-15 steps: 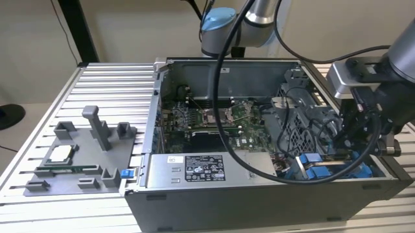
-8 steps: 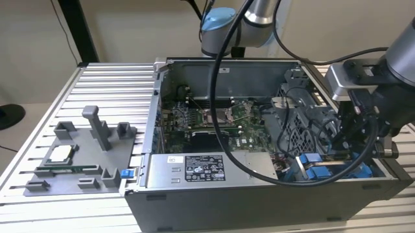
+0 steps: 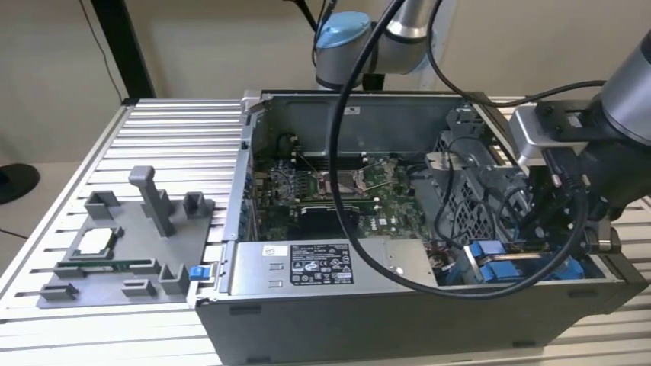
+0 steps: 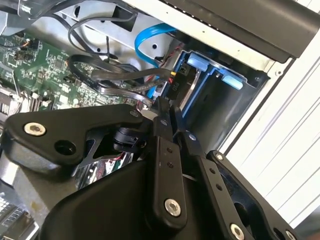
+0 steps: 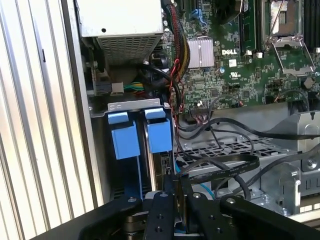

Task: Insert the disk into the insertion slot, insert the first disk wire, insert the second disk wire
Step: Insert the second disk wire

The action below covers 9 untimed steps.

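— Report your pincer's state.
— My pincer is narrow, fingers pressed nearly together on a thin dark part; what it is, I cannot tell.
— Location of the disk?
— The disk sits edge-up in the insertion slot, blue carrier tabs showing, at the computer case corner beside the power-supply box.
— Wires?
— Black cables lie just beside the fingers.

exterior: high, looking down into the open computer case | my wrist cams: close behind my claw | shared: insertion slot
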Tool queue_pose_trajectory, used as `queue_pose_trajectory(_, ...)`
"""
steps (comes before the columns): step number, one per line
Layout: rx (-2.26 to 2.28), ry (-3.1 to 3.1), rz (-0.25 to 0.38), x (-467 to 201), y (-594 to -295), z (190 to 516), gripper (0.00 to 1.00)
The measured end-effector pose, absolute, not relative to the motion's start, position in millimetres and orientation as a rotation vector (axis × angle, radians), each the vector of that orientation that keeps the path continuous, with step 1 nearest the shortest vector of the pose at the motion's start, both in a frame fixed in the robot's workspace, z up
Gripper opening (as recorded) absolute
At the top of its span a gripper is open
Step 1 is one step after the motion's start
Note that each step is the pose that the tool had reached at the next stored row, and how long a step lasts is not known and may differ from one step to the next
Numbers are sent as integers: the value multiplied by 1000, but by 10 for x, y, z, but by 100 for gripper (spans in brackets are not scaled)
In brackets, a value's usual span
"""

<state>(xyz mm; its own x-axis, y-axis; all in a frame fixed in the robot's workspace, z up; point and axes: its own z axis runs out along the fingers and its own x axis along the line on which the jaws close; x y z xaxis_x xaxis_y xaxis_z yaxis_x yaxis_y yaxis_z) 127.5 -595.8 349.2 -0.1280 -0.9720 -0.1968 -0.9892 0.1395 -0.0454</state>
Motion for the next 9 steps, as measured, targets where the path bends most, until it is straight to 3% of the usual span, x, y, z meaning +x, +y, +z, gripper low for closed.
queue_pose_trajectory(9, -1950, 2226, 143, 1288, -5958, 3467, 0)
